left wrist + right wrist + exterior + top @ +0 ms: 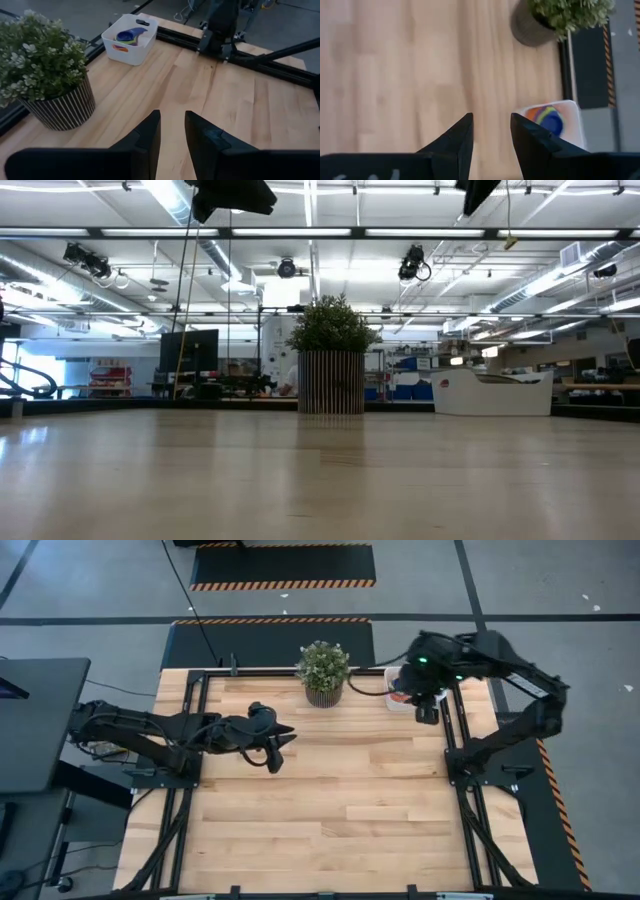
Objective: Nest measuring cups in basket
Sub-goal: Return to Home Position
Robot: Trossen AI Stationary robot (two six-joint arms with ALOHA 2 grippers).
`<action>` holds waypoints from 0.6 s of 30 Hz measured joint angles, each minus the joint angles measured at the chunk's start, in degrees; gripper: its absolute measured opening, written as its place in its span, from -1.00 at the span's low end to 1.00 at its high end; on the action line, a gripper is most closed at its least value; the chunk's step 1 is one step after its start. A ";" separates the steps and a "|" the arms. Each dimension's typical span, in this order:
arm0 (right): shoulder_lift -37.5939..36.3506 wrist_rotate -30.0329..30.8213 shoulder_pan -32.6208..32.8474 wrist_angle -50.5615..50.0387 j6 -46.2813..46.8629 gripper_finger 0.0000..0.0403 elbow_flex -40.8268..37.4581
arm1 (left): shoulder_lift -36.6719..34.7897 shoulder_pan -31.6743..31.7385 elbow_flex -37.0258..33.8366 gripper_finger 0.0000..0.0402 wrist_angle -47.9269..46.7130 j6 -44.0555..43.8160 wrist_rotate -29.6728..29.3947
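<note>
**Desk:** Take me across the table, left side first.

**Me:** My left gripper (281, 751) hangs over bare wood, left of the potted plant (322, 670) and nearer the front of the table (330, 830). Its jaws are parted by a narrow gap and hold nothing. Just right of the plant, at the back edge, sits the basket (125, 53), with the measuring cups (129, 36) inside it. My right gripper (427, 713) hovers over the basket's far side from the plant, jaws spread and empty.

**Desk:** So only the retreat home is left. How will you run it?

**Me:** I'd swing the right arm straight away from the plant, since the fingers already clear the basket wall. I'd leave the jaws parted, though closing them that high couldn't clip a handle. The left arm has open wood around it, so I'd simply fold it back, away from the plant's leaves.

**Desk:** What are you wary of touching?

**Me:** The basket is smooth white plastic with low walls and rounded corners. It looks light, and I'd expect a nudge to slide it on the pale wood. The cups are round plastic bowls, blue uppermost with yellow and orange edges showing. The plant's pot is ribbed in dark and light stripes, and its foliage is bushy and would snag easily.
</note>
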 joint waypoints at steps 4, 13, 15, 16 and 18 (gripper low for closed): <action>-4.51 -4.48 2.68 1.01 6.88 -0.32 0.09 | -2.28 -0.02 -0.04 -0.52 -0.85 1.27 0.04; -14.24 -18.10 6.45 10.21 14.27 -0.32 0.09 | -12.55 -0.02 -0.04 -0.52 -2.95 8.70 4.74; -16.56 -18.55 7.18 12.44 14.99 -0.32 0.09 | -15.15 -0.02 -0.02 -0.52 -4.76 9.43 6.35; -17.75 -18.15 7.59 13.15 15.72 -0.32 0.09 | -16.35 -0.02 -0.02 -0.52 -6.20 9.48 6.83; -19.95 -16.67 8.47 13.97 16.91 -0.32 0.09 | -18.90 0.00 -0.02 -0.52 -8.48 9.40 7.74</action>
